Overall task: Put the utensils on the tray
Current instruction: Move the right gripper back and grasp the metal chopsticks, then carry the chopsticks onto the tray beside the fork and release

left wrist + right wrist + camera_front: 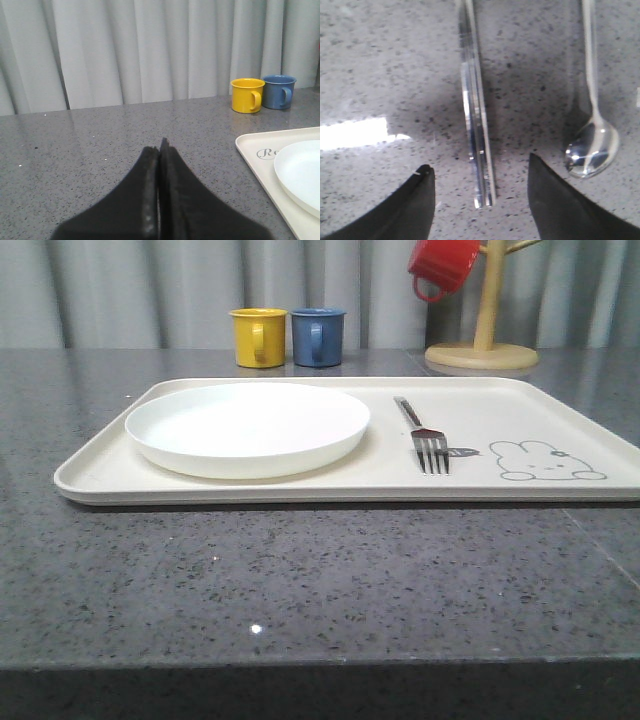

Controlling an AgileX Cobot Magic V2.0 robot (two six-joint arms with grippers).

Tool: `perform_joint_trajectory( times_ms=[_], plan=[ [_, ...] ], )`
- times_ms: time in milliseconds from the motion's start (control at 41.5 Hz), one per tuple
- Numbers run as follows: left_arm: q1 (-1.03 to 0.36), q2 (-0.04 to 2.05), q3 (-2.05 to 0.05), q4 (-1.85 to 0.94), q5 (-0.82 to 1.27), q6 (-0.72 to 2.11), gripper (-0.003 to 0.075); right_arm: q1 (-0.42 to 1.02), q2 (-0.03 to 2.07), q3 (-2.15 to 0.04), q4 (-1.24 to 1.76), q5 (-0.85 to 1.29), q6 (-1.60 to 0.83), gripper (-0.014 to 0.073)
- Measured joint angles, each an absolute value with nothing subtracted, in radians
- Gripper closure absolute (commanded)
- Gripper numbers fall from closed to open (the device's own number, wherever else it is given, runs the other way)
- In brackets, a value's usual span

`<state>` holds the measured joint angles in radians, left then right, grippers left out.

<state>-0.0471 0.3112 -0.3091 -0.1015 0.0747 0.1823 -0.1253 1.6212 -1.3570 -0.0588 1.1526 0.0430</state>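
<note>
Right now your right gripper [480, 200] hangs spread wide over the chopsticks [477, 120], one finger on each side of the pair, nothing between the fingers [555, 205] and the metal yet. The chopsticks lie flat on the grey speckled worktop [380, 60], pressed together side by side, their near ends sitting in the gap between the fingers. Just beside them lies the spoon [592, 145], bowl up, apart from the chopsticks and outside the right-hand finger.

Your left gripper [160, 150] is clenched, fingers pressed together with nothing between them, parked over bare worktop near the tray's short edge.

Step in hand, as I read it: picking up the chopsticks. Next move calls for a straight descent so both fingers straddle the pair, then a close that catches both sticks together; they are thin, smooth and lie flush on the stone, so one could slip or roll out. Keep clear of the spoon.

On the tray [300, 485]: the plate [247, 427] sits on its left half, empty, and the fork [425, 435] lies to the right of it, tines toward the camera, next to the bunny drawing [545, 462]. Roughly halfway done; chopsticks and spoon remain off the tray.

Behind the tray stand a yellow mug [258, 337] and a blue mug [318, 336], and a red mug [443, 267] hangs on a wooden stand [485, 335].
</note>
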Motion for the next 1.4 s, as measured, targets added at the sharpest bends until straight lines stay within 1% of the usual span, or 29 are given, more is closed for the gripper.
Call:
perform_joint_trajectory(
  times_ms=[96, 410, 771, 868, 1109, 1205, 1278, 1398],
  plan=[
    [-0.047, 0.311, -0.309, -0.102, 0.075, 0.182, 0.0739, -0.144, 1.626, -1.357, -0.040, 1.140, 0.019, 0.0151],
    [-0.047, 0.311, -0.309, -0.102, 0.069, 0.182, 0.0739, -0.144, 1.713, -1.357, 0.010, 1.114, -0.007, 0.0151],
    [-0.047, 0.311, -0.309, -0.102, 0.069, 0.182, 0.0739, -0.144, 1.740, -1.357, 0.013, 1.096, -0.009, 0.0157],
    [-0.047, 0.311, -0.309, -0.102, 0.067, 0.182, 0.0739, -0.144, 1.742, -1.357, 0.013, 1.096, -0.009, 0.0231],
    [-0.047, 0.311, -0.309, -0.102, 0.065, 0.182, 0.0739, -0.148, 1.742, -1.357, -0.013, 1.096, -0.012, 0.0515],
    [-0.047, 0.311, -0.309, -0.102, 0.065, 0.182, 0.0739, -0.150, 1.742, -1.357, -0.016, 1.096, -0.012, 0.0608],
    [-0.047, 0.311, -0.309, -0.102, 0.065, 0.182, 0.0739, -0.150, 1.742, -1.359, -0.016, 1.098, -0.012, 0.0639],
    [-0.047, 0.311, -0.309, -0.102, 0.065, 0.182, 0.0739, -0.150, 1.748, -1.382, 0.000, 1.132, -0.012, 0.0641]
  ],
)
